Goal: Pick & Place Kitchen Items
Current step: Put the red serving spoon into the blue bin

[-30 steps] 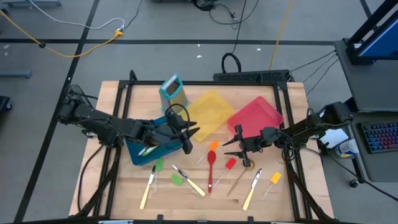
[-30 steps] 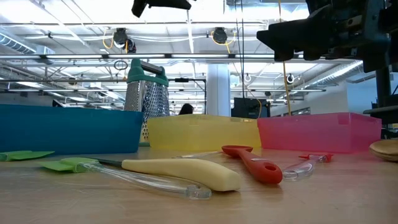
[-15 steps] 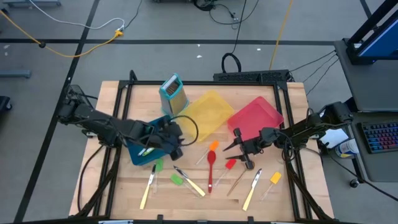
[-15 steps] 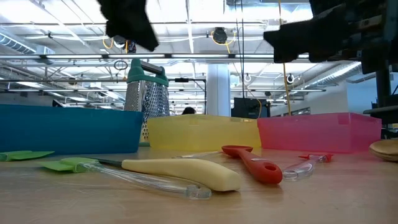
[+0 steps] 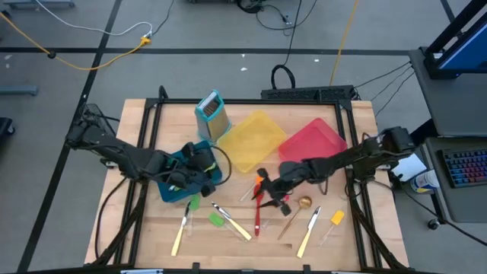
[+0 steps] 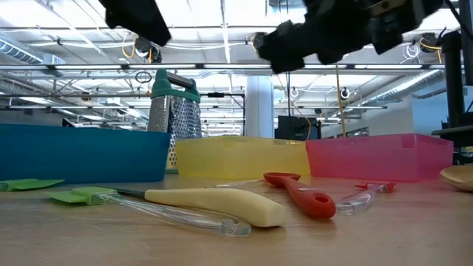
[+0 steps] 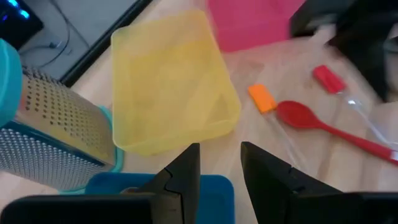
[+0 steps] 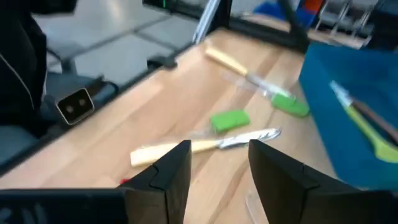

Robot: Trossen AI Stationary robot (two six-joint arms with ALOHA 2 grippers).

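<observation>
My left gripper [image 5: 204, 170] is open and empty above the blue bin [image 5: 169, 190]; its wrist view [image 7: 219, 167] looks past the bin's rim toward the yellow bin [image 7: 168, 87]. My right gripper [image 5: 264, 190] is open and empty, hovering over the red spoon [image 5: 257, 213], which lies flat on the table beside the orange-headed spatula [image 5: 261, 179]. Its wrist view [image 8: 219, 167] looks over a cream-handled knife [image 8: 205, 144] and a green spatula head [image 8: 229, 119]. Several utensils [image 8: 364, 127] lie in the blue bin. A wooden spoon [image 5: 303, 204], a knife [image 5: 308, 232] and a yellow spatula [image 5: 335, 219] lie to the right.
The red bin [image 5: 312, 141] and yellow bin [image 5: 255, 137] stand at the back middle, the teal-framed grater [image 5: 211, 112] upright behind the blue bin. Two cream-handled knives [image 5: 180, 232] [image 5: 234, 224] and green spatulas [image 5: 217, 220] lie near the front edge.
My right gripper has gone toward the table's left edge, from beside the red spatula to over the red spoon. My left gripper has drawn back toward the table's left, from the blue bin's right corner to over the bin. No utensil has moved.
</observation>
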